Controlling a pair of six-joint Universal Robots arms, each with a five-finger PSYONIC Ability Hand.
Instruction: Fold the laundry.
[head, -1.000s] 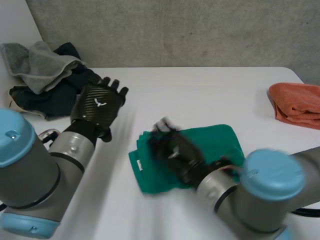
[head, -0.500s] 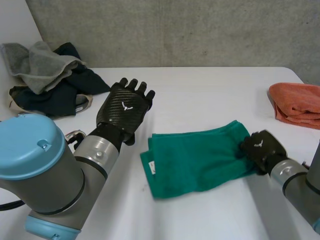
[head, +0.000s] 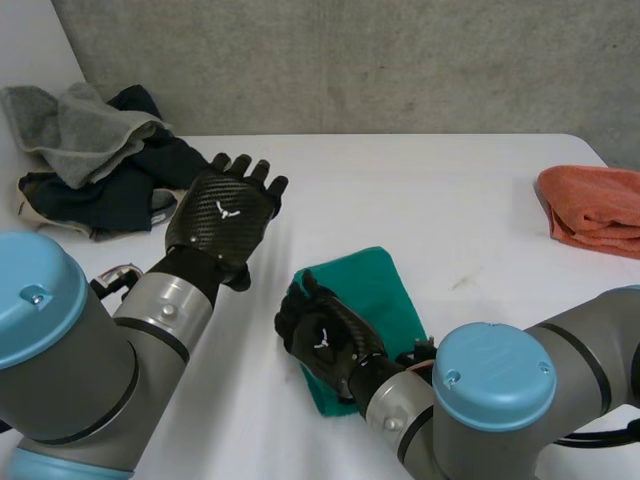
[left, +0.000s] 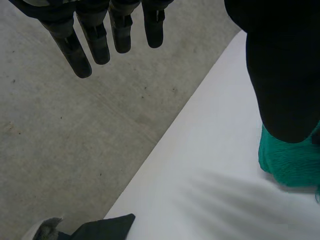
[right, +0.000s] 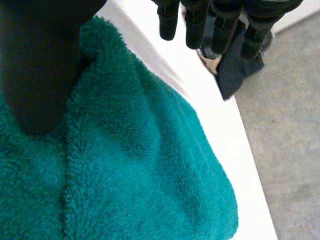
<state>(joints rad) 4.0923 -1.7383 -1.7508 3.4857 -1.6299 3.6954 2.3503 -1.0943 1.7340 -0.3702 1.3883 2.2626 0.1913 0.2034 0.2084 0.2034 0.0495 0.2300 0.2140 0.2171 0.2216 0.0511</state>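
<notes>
A green towel lies folded into a narrow stack on the white table, in front of me. My right hand rests on the towel's near left part with its fingers straight and nothing held; the green pile spreads under its palm. My left hand hovers open above the table, left of the towel and apart from it. Its fingers are straight, and a corner of the green towel shows beside its thumb.
A heap of laundry sits at the table's far left: a grey towel on dark navy cloth. A folded orange towel lies at the far right edge. The dark cloth shows beyond my right fingertips.
My right hand has swept from the towel's right end over to its left side, and the towel is now folded narrower. My left hand has drawn back a little to the left.
</notes>
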